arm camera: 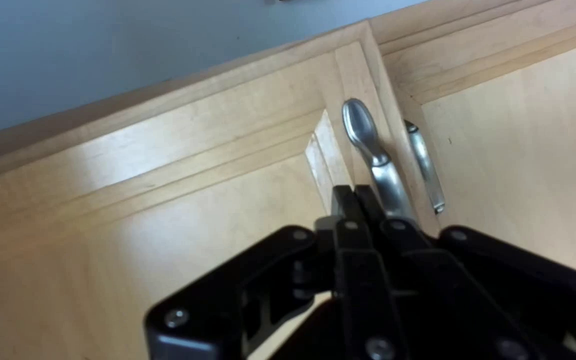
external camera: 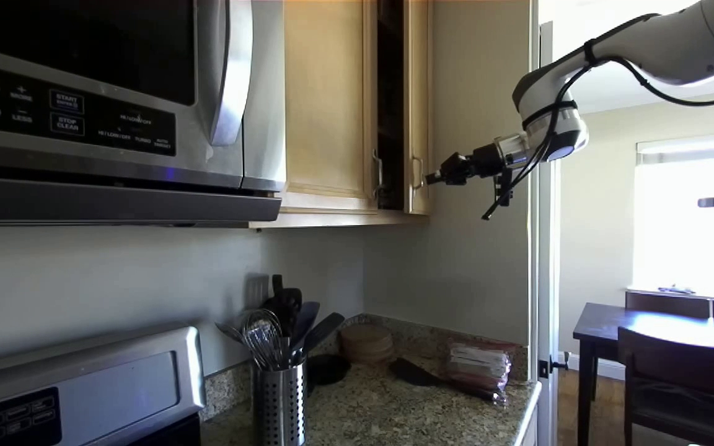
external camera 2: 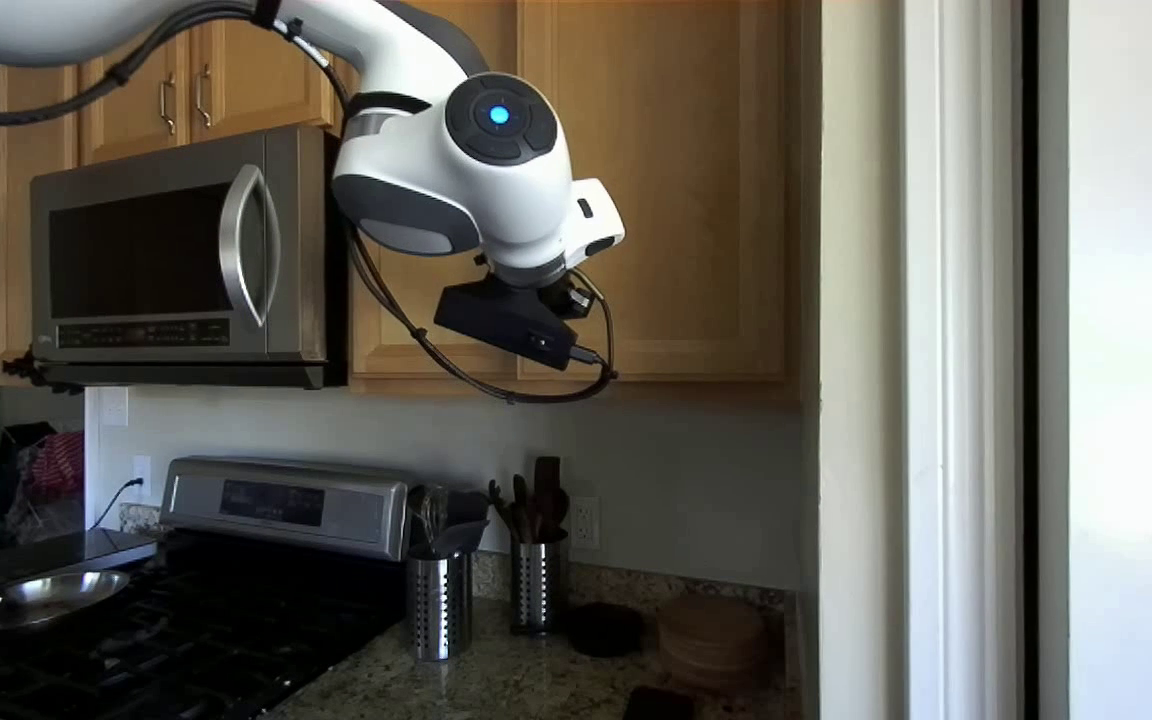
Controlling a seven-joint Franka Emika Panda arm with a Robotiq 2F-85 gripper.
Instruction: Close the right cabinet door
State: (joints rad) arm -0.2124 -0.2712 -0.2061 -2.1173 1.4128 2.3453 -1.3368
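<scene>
The right cabinet door (external camera: 419,111) is tall, light maple wood and stands ajar; a dark opening separates it from the left door in an exterior view. It also shows as the broad panel (arm camera: 208,200) filling the left of the wrist view, and as a framed panel (external camera 2: 686,200) behind the arm. Near its lower corner is a silver bar handle (arm camera: 363,125). My gripper (arm camera: 352,189) is shut, fingertips together with nothing between them, in front of this door and beside its handle. Whether the tips touch the wood I cannot tell. In an exterior view the gripper (external camera: 429,178) meets the door's outline at handle height.
Beside it is the matching left door (external camera: 329,93) with its own handle (arm camera: 428,170). A steel microwave (external camera: 227,68) hangs further left. Below, the granite counter (external camera: 382,427) bears utensil holders (external camera 2: 439,610) and a plastic-wrapped pack (external camera: 478,365). A wall (external camera: 481,260) stands right of the cabinet.
</scene>
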